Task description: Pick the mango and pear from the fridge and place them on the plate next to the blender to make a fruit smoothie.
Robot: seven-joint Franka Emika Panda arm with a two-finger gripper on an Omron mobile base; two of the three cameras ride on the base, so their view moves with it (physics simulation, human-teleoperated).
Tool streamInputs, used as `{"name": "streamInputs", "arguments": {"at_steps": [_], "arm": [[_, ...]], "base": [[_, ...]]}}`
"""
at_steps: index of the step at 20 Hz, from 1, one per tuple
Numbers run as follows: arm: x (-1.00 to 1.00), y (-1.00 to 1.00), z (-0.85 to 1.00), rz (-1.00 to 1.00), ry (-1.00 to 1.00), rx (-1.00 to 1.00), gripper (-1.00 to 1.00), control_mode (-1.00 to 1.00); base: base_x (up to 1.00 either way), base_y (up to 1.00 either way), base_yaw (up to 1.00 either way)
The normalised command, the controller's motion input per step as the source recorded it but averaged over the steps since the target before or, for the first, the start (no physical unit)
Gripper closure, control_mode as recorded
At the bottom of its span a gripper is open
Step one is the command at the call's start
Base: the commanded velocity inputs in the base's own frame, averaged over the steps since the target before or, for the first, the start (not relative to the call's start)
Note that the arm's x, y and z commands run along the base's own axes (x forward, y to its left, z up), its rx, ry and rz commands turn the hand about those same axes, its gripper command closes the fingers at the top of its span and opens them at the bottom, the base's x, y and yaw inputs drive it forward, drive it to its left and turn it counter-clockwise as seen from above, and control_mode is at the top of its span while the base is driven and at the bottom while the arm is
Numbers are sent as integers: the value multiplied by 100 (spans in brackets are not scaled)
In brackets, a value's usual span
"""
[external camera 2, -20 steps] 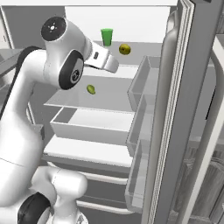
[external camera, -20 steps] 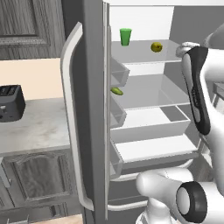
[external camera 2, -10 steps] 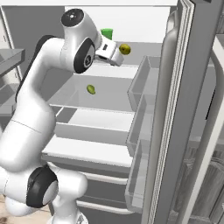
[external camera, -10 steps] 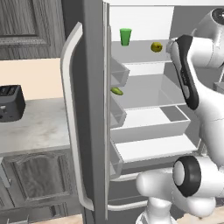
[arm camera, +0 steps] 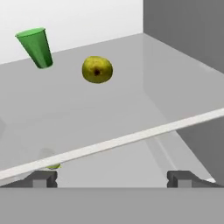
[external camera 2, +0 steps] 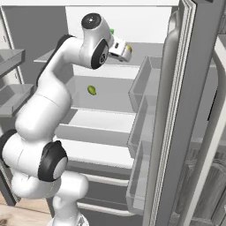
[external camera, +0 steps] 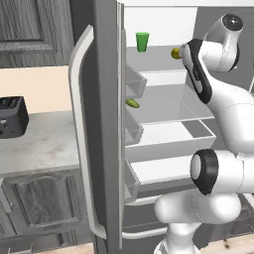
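Note:
The fridge (external camera: 99, 124) stands open, its white shelves showing. On the top shelf lies a round yellow-green fruit (arm camera: 97, 69) with a dark stem spot; I cannot tell if it is the pear or the mango. It also shows as the yellow fruit (external camera: 175, 52) and the yellow fruit (external camera 2: 129, 47). A smaller green oblong fruit (external camera: 132, 103) lies on the shelf below, also the green fruit (external camera 2: 92, 90). My gripper (arm camera: 113, 179) is open and empty at the top shelf's front edge, short of the yellow fruit. The gripper (external camera 2: 126, 52) is level with that shelf. The plate and blender are out of view.
A green cup (arm camera: 36, 47) stands on the top shelf left of the yellow fruit, also the cup (external camera: 142, 41). Door bins (external camera 2: 143, 106) line the right door. A black toaster (external camera: 12, 116) sits on the grey counter (external camera: 44, 144) left of the fridge.
The arm has risen and carried the hand across to the top shelf, close to the yellow fruit. The fruits and the cup have not moved.

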Motion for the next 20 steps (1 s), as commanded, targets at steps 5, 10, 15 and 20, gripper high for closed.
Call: {"name": "streamInputs", "arguments": {"at_steps": [5,10,15,20], "arm": [[72,-7,-6,1,1,0,-100,-100],[68,0,-12,0,0,0,-100,-100],[57,0,-10,0,0,0,-100,-100],[57,0,-8,0,0,0,-100,-100]], "base": [[0,0,0],[0,0,0],[0,0,0],[0,0,0]]}}
